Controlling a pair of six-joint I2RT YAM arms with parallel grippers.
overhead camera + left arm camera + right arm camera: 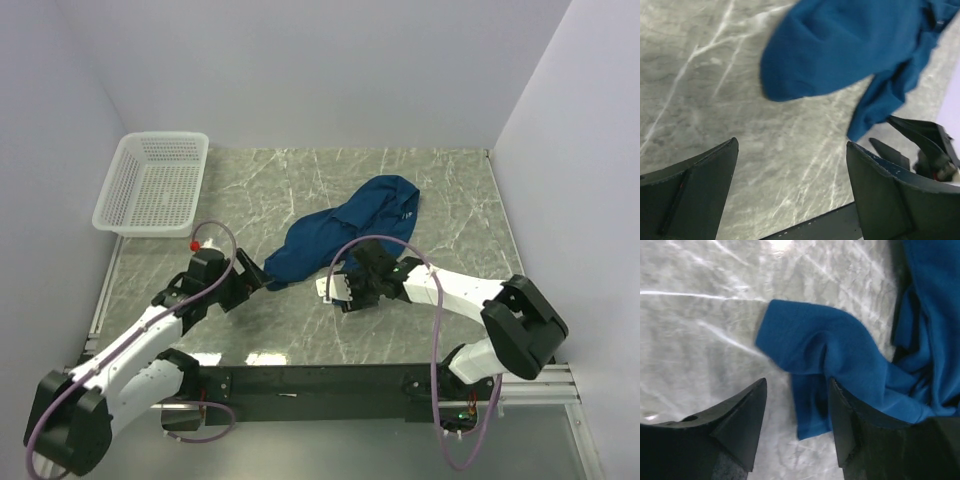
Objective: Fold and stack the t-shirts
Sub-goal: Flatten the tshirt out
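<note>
Loosely crumpled dark blue t-shirt (345, 230) on veined marble tabletop (300, 170); left gripper (791, 142), right gripper (797, 381) agape.

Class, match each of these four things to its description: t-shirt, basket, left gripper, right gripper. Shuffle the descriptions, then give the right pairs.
Column 1
A. t-shirt
B. basket
C. left gripper
D. right gripper

Column 2
1. white, at the far left corner of the table
2. open, above a fold of the t-shirt
3. dark blue, crumpled mid-table
4. open, above bare table beside the t-shirt

Pairs: A-3; B-1; C-4; D-2
</note>
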